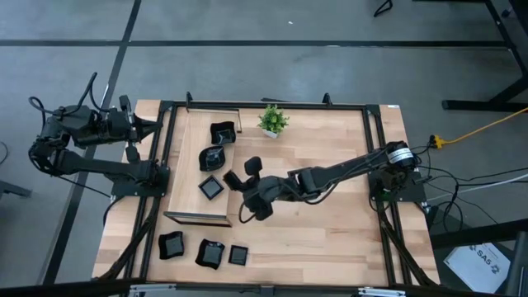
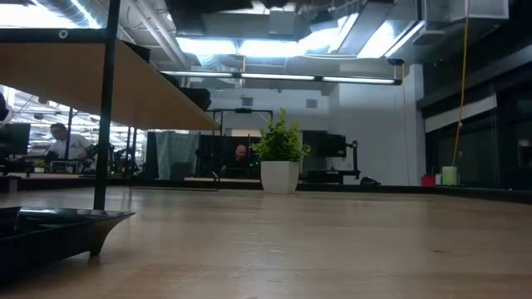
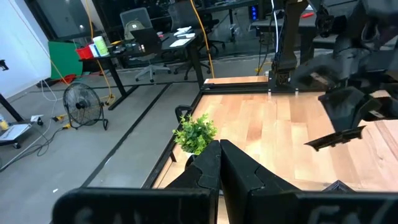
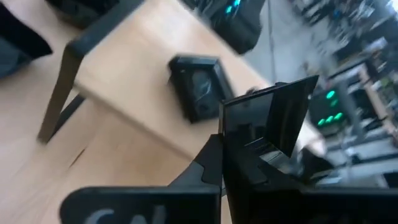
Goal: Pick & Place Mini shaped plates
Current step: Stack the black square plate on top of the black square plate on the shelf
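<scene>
High view: my right claw [image 1: 235, 180] hangs mid-table at the open side of the wooden tray [image 1: 183, 177], w/ a black plate [image 4: 273, 121] in it.
Right claw: fingers together, clamped on that plate by its rim; right wrist view shows the square plate standing nearly on edge betw. my fingertips.
Left claw: [image 3: 219, 163] fingers pressed together, nothing in them; parked off the table's left edge, well away from the right claw.
Plates in tray: three just beside the right claw, on the tray side: one square plate [image 1: 212, 188] nearest, a rounder one [image 1: 213, 157] next, another [image 1: 222, 132] at the far end.
Plates on bare table: three more [image 1: 205, 252] in a row by the front edge, well apart from the claw.
Plant: small potted plant [image 1: 272, 120] near the back edge, beyond the claw.
Step, my guess: carrying the held plate over the tray to set it down.
Risk 1: grip is on the rim only and the plate is glossy & tilted, so it could slip or swing out if I move fast.
Risk 2: the square plate is close under my path; coming down there would knock it or stack on it crooked.
Risk 3: letting go w/ the plate on edge means it drops and may flip.
</scene>
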